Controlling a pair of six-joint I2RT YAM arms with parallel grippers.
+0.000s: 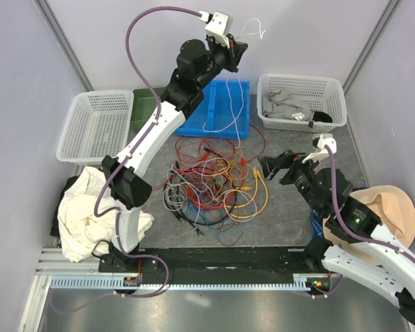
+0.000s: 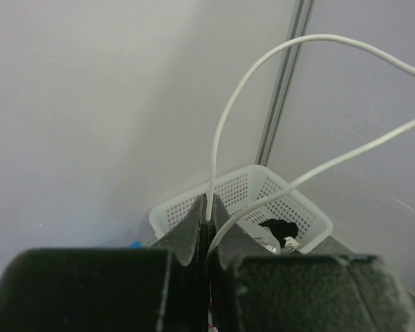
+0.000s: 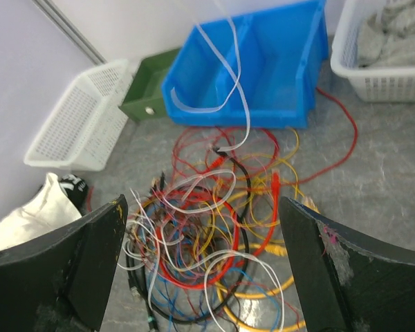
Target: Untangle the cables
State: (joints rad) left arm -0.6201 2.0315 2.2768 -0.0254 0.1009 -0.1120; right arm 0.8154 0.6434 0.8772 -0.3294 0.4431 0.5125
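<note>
The cables [image 1: 214, 188] lie in one loose heap at the middle of the table [image 1: 290, 214] — red, orange, yellow, white, blue and black loops crossing one another; one white cable [image 1: 227, 104] runs up from the heap's 12 o'clock edge, over the blue bin [image 1: 194, 126], to the left gripper [image 1: 239, 50], raised high at 12 o'clock; that gripper is clamped tight on the wire, which arches away from the closed fingers in the left wrist view. The right gripper [image 1: 268, 166] hovers at the heap's 3 o'clock, jaws spread wide, nothing in them.

The step looks to be drawing the white cable clear; done well, I judge, the lift goes slow and straight, with an eye on the low end, where the wire hangs close to red and black loops; should the heap rise with it, the open right gripper is well placed to pin those loops down — a jerk would likely only tighten things.

Whether the white cable's lower end is free of the heap I cannot tell; thin white wires at the heap's 8 o'clock may or may not be the same one; the left wrist view shows only a sliver of the table, mostly walls and a white basket [image 2: 252, 190]; the right wrist view cuts off the heap's near side; the blue and black wires underneath are too buried to trace.
</note>
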